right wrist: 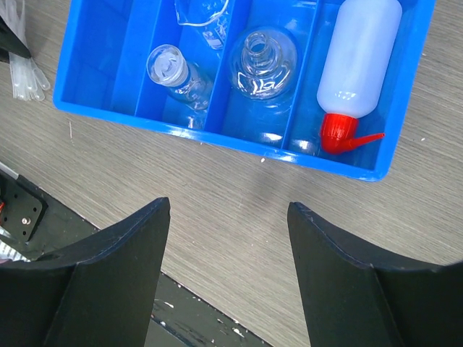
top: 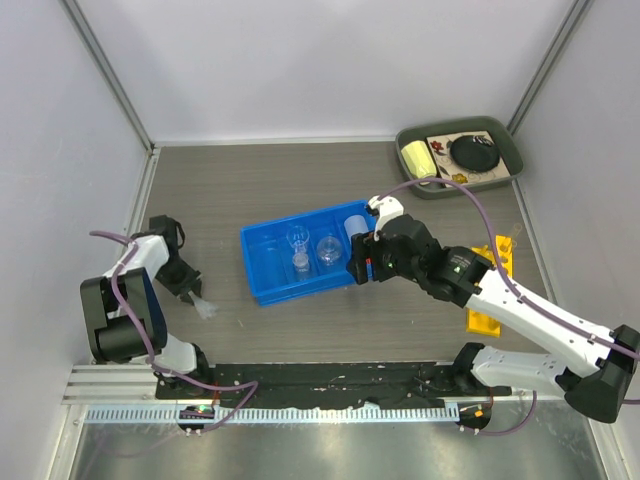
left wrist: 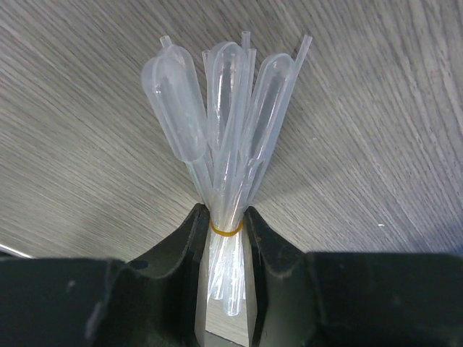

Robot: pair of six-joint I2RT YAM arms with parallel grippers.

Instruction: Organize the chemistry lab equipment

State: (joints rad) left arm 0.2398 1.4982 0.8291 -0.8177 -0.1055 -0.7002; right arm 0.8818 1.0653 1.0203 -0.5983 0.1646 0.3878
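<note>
A bundle of clear plastic pipettes (left wrist: 224,108), tied with a yellow band, lies on the table; my left gripper (left wrist: 226,218) is shut on it at the band. In the top view the left gripper (top: 190,288) is left of the blue bin, and the pipettes (top: 206,309) stick out toward the near edge. The blue bin (right wrist: 217,130) holds a glass flask (right wrist: 262,61), small beakers (right wrist: 173,69) and the white squeeze bottle (right wrist: 358,58) with its red nozzle. My right gripper (right wrist: 228,210) is open and empty, above the table just outside the bin's wall. The yellow rack (top: 490,290) lies under the right arm.
A dark green tray (top: 505,135) with a yellow roll and a black disc stands at the back right. The bin (top: 262,295) sits mid-table, with the right gripper (top: 357,268) at its right end. White walls close in three sides.
</note>
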